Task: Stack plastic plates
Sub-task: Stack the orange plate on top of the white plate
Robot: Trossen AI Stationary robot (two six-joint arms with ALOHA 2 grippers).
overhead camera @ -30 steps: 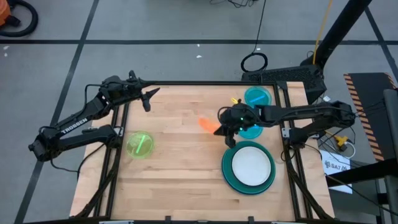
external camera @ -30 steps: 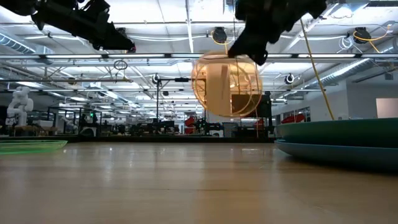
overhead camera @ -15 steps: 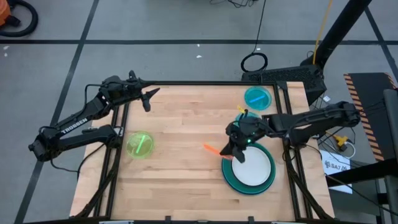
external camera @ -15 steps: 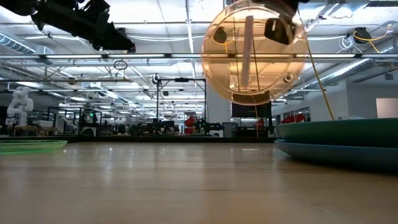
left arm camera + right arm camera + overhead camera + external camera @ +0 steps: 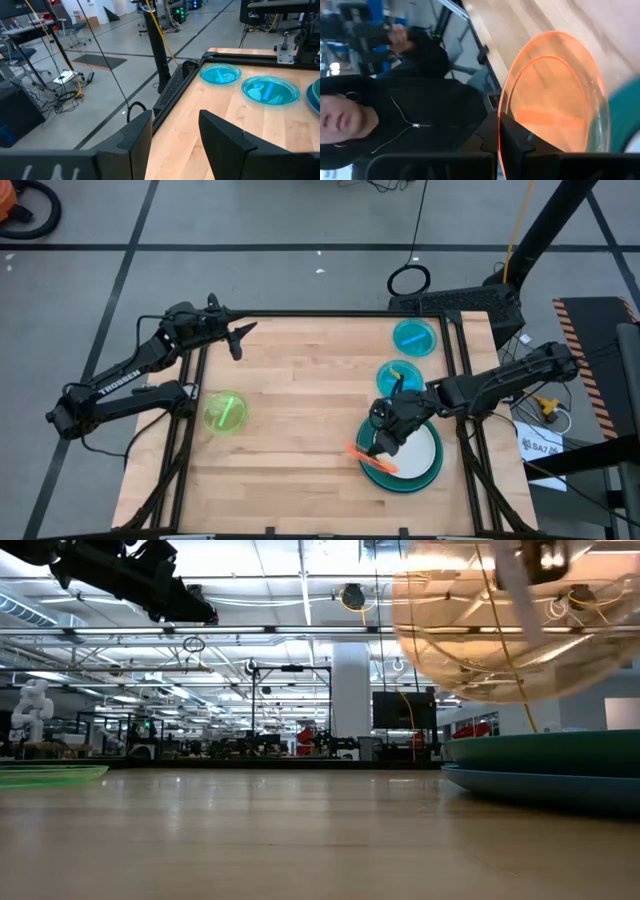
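My right gripper point(image 5: 384, 442) is shut on a translucent orange plate point(image 5: 371, 458), which hangs steeply tilted over the left rim of a stack: a white plate point(image 5: 408, 448) in a large teal plate point(image 5: 372, 470). In the low view the orange plate point(image 5: 480, 635) floats above the stack point(image 5: 545, 762). Two cyan plates point(image 5: 414, 336) point(image 5: 400, 376) lie flat at the far right. A lime green plate point(image 5: 224, 413) lies flat at the left. My left gripper point(image 5: 237, 338) waits open above the far left corner. My right gripper pinches the orange plate's rim point(image 5: 506, 117) between its two fingers, one on each face. The fingers point(image 5: 516, 141) slant down from the table's right. The plate is lifted clear and stands nearly on edge above the stack.
A black frame point(image 5: 330, 313) runs around the wooden table. A person in a black hoodie point(image 5: 405, 115) stands beyond the table's edge. The bare wood point(image 5: 290, 410) between the green plate and the stack is free.
My right gripper has carried the orange plate from beside the nearer cyan plate toward the table's near edge, to above the stack's left rim. Its wrist has rolled, and the plate has turned about with it. The cyan plate it stood over now shows almost whole.
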